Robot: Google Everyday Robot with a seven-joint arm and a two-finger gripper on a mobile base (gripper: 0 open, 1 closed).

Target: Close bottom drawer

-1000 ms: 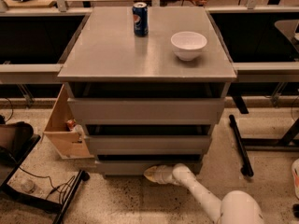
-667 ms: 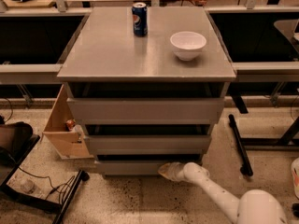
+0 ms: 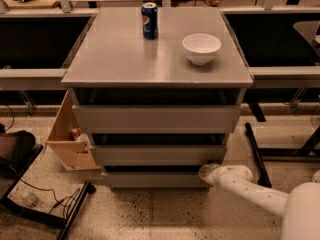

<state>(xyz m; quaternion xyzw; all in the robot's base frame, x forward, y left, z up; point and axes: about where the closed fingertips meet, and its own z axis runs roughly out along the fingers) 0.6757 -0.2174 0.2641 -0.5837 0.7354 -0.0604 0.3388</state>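
Grey metal cabinet (image 3: 157, 119), centre of frame, three drawers stacked. Bottom drawer (image 3: 155, 179): lower centre, narrowest front, with a dark gap above it under the middle drawer (image 3: 157, 154). Claw (image 3: 207, 173): just right of lower centre, at the right end of the bottom drawer front, on a white arm (image 3: 250, 189) entering from the lower right corner; it is shut. Worktop (image 3: 115, 59): blue soda can (image 3: 149, 20) at upper centre, white bowl (image 3: 201, 48) to its right, well apart.

Three drawers (image 3: 156, 119), one can (image 3: 149, 20), one bowl (image 3: 201, 48), one gripper (image 3: 207, 173) beside the bottom drawer (image 3: 155, 180)
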